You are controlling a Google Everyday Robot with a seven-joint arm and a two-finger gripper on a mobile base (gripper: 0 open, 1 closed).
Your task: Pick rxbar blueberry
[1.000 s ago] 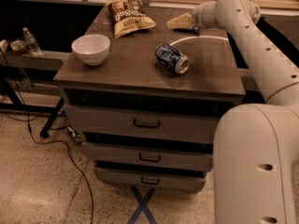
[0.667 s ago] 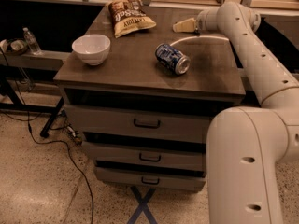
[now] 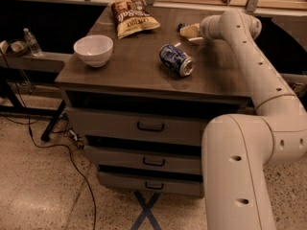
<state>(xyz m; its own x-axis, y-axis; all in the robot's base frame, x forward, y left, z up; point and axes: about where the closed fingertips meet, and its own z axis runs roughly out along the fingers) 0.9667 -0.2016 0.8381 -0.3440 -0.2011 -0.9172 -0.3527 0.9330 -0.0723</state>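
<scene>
My gripper [image 3: 190,31] is low over the far right part of the brown tabletop [image 3: 139,63], at the end of the white arm that reaches in from the right. A small dark object [image 3: 182,27] shows at the gripper's left tip. It may be the rxbar blueberry, and the gripper hides most of it. The blue-and-white drink can [image 3: 176,60] lies on its side just in front of the gripper. The brown-and-cream chip bag [image 3: 131,16] lies at the far edge, to the gripper's left.
A white bowl [image 3: 93,49] stands at the table's left front. Under the top are several drawers [image 3: 150,127]. A water bottle [image 3: 32,42] stands on a low shelf at the left. Cables run across the floor [image 3: 43,186].
The arm's wrist has swung left and down, and the gripper has dropped slightly toward the tabletop at the same spot. The can, bag and bowl have not moved.
</scene>
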